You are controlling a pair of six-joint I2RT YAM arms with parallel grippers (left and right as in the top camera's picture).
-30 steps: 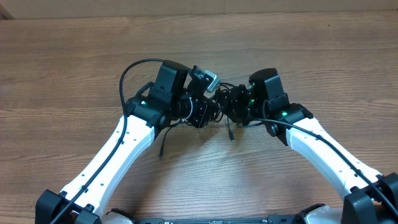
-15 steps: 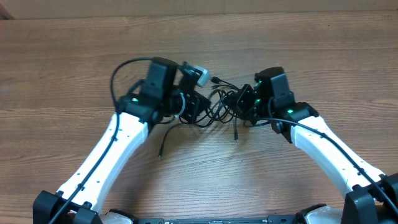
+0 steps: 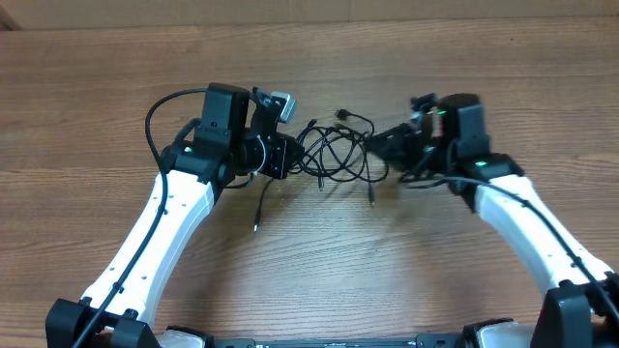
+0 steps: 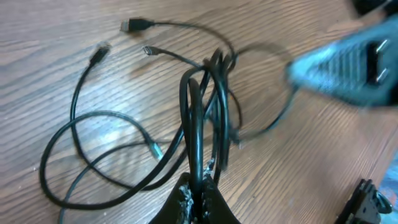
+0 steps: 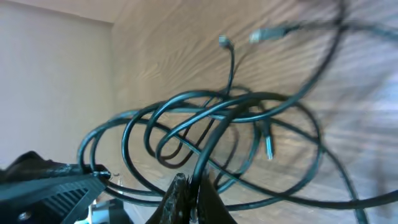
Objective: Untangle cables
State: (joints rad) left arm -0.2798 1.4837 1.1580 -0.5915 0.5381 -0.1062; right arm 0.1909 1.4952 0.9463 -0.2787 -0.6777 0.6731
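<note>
**Q:** Where are the cables in the overhead view?

**A:** The cables form 1 tangle of thin black loops held above the wooden worktop, between the 2 arms. The left end effector meets the tangle's left edge. The right end effector meets its right edge.

**Q:** Does the overhead view confirm the grip?

**A:** No. The finger contact is too small to read there, so refer to the wrist views. In the left wrist view, the left end effector's fingers are pressed together at bottom centre, pinching a bunch of several strands. In the right wrist view, the right end effector's fingers are likewise closed, pinching a strand that enters between them.

**Q:** What else does each wrist view add?

**A:** The left wrist view shows 3 plug ends hanging above the wood at upper left, with the opposite end effector blurred at upper right. The right wrist view shows 1 silver-tipped plug inside the loops. Those loops hang clear of the wood.
</note>
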